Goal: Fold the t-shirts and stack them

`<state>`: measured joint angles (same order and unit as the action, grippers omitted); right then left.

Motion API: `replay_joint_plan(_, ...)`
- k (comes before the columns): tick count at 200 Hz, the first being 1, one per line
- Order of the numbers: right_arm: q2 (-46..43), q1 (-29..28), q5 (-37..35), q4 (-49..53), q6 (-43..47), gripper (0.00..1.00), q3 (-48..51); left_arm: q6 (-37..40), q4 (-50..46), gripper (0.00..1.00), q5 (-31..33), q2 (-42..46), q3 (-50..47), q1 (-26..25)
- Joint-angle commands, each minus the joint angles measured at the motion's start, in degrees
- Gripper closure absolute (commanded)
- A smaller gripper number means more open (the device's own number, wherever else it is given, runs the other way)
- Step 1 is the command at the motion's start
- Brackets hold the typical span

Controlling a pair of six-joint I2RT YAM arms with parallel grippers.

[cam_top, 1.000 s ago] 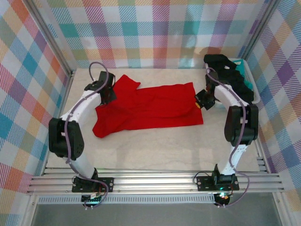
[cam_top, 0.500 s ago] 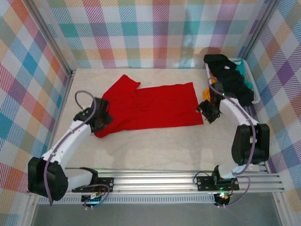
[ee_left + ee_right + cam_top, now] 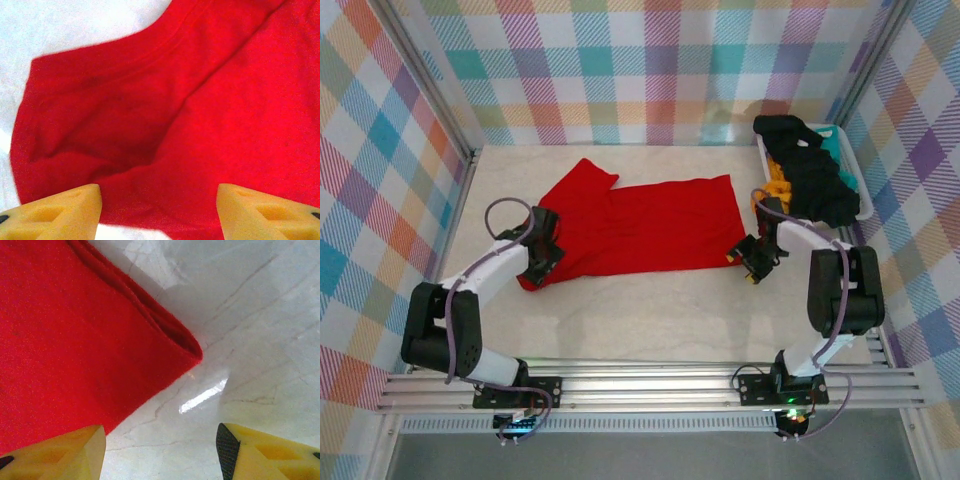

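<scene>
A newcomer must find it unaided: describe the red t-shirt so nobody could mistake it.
Start at the pale table ringed by checked walls. Spread across its middle lies the red t-shirt, one sleeve pointing far left. Its neighbours, a black shirt and an orange one, sit bunched in the basket at the far right.

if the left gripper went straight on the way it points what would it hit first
Most likely the red t-shirt: the open left gripper points down at its near-left corner. How far above it hangs is unclear.
</scene>
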<state>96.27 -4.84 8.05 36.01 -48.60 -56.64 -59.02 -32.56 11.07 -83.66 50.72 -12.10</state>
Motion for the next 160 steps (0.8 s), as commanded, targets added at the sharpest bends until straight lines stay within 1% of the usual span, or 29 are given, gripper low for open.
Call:
replay_joint_plan(1,1.6,0.4,0.5,0.3,0.7,0.39,-2.4,3.0,0.1,0.39,0.6,-1.1,-1.2,1.8)
replay_joint_plan(6,1.8,0.4,0.4,0.2,0.7,0.39,-2.5,3.9,0.9,0.42,0.1,-1.6,-1.1,2.0)
replay_joint_plan(13,2.1,0.4,-0.1,0.2,0.7,0.40,-2.6,5.0,2.3,0.54,-0.6,-2.3,-0.9,2.4)
replay_joint_plan(16,2.2,0.4,-0.3,0.3,0.8,0.40,-2.7,5.4,2.7,0.61,-0.8,-2.6,-0.7,2.5)
replay_joint_plan(26,2.5,0.4,-1.0,0.5,0.9,0.42,-2.9,6.9,3.6,0.75,-1.6,-3.8,0.3,2.8)
replay_joint_plan(41,3.2,0.5,-1.6,1.1,1.1,0.42,-3.3,8.9,0.6,0.85,-1.6,-6.7,3.9,2.9)
replay_joint_plan(55,3.8,0.5,-2.4,1.4,1.0,0.44,-3.6,10.7,-0.9,1.00,-1.5,-7.9,5.6,2.9)
replay_joint_plan(72,4.1,0.6,-3.9,0.9,0.4,0.51,-3.6,12.6,-0.1,1.00,0.3,-7.5,6.2,3.1)
replay_joint_plan(87,4.3,0.7,-5.4,0.5,0.3,0.58,-3.8,16.5,-2.1,1.00,4.0,-8.9,10.2,3.8)
replay_joint_plan(95,4.6,0.8,-6.1,0.4,0.3,0.59,-4.2,18.4,-3.6,1.00,6.2,-10.6,12.8,4.0)
replay_joint_plan(120,6.1,0.8,-6.3,0.5,0.2,0.63,-5.7,22.2,-9.3,1.00,8.8,-17.2,20.8,4.4)
replay_joint_plan(129,6.6,0.9,-6.1,0.8,0.1,0.64,-6.1,22.8,-10.6,1.00,10.0,-18.8,22.1,4.4)
replay_joint_plan(150,6.7,0.8,-6.3,0.7,-0.4,0.66,-5.9,23.8,-12.5,1.00,15.2,-20.8,23.5,4.5)
replay_joint_plan(160,6.5,0.8,-6.3,0.7,-0.5,0.66,-5.8,24.2,-13.2,1.00,15.8,-21.5,23.9,5.0)
